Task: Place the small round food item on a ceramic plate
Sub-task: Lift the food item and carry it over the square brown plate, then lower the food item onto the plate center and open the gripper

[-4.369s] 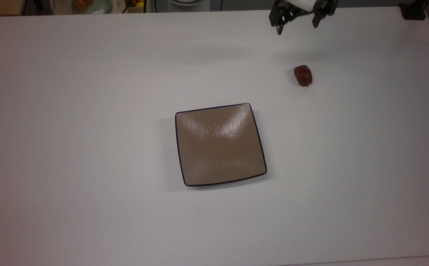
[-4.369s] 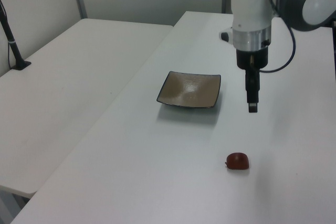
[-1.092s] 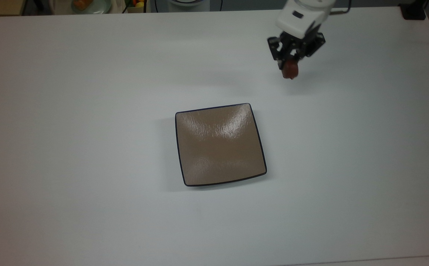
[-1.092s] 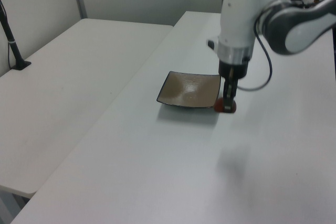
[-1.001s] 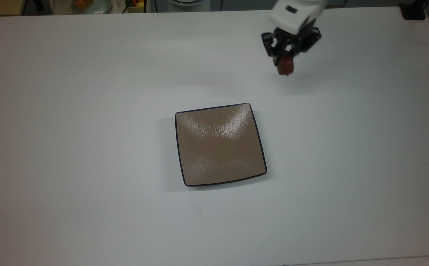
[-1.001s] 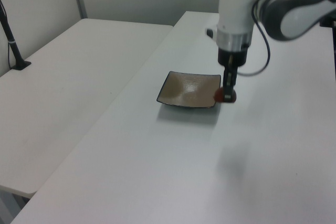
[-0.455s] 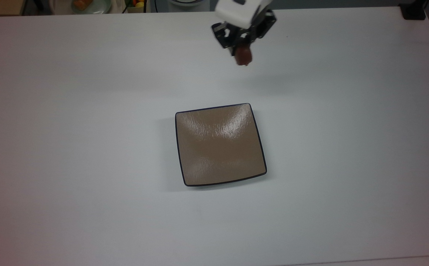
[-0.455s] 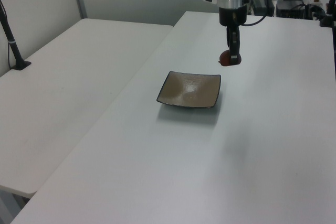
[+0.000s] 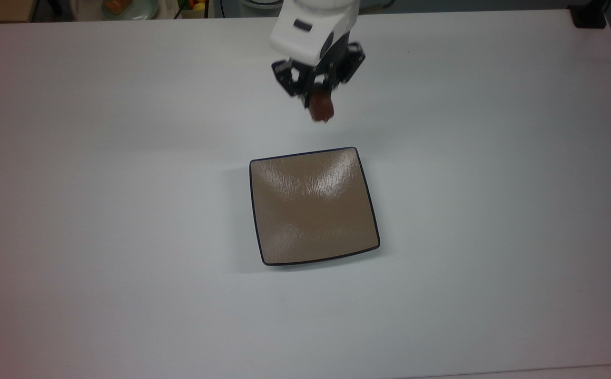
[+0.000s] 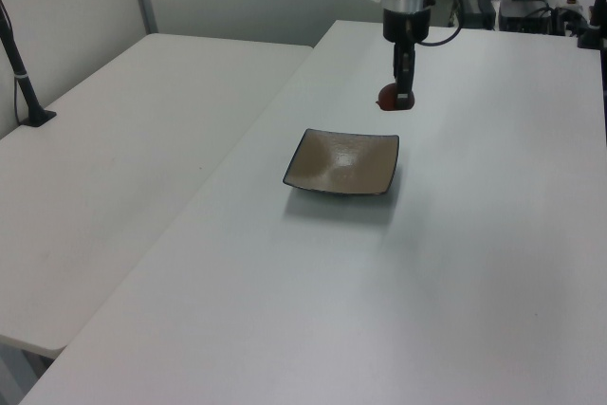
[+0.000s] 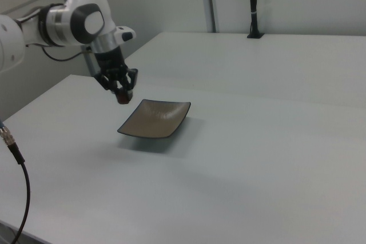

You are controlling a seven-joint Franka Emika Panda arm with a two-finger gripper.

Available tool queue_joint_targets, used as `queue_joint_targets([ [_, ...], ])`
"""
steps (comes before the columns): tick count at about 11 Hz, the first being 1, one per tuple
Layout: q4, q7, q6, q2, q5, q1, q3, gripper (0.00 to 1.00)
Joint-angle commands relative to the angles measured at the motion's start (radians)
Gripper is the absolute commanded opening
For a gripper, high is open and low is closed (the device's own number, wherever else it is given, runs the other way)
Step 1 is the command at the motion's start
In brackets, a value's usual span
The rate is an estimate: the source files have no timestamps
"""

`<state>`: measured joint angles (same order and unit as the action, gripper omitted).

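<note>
The ceramic plate (image 9: 313,206) sits where it did a few seconds ago, flat on the white table (image 9: 100,210) and empty, its glossy tan face bare in the top view. What has changed is above it: the arm (image 11: 68,24) has swung in from the top view's right, where it was a few seconds ago, and now hangs just beyond the plate's upper edge in the top view. The gripper (image 9: 320,105) is clamped on the small round food item (image 9: 322,109), which a few seconds ago lay on the table far to the top view's right and is now carried in the air, clear of the surface. In the left view the item (image 10: 389,98) hangs beyond the plate's far edge, not yet over it. I judge pickup done and transport nearly finished; what remains is a short move over the plate, lowering, and release.
</note>
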<state>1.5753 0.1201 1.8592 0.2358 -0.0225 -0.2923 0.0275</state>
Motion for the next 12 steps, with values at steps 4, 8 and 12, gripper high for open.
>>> queue_joint_targets([
  [4,-0.008,0.030,0.251,0.121,0.021,0.038,0.005,0.34],
  [8,-0.008,0.029,0.369,0.206,0.023,0.038,0.003,0.34],
  [12,-0.008,0.024,0.472,0.276,0.021,0.032,0.000,0.34],
])
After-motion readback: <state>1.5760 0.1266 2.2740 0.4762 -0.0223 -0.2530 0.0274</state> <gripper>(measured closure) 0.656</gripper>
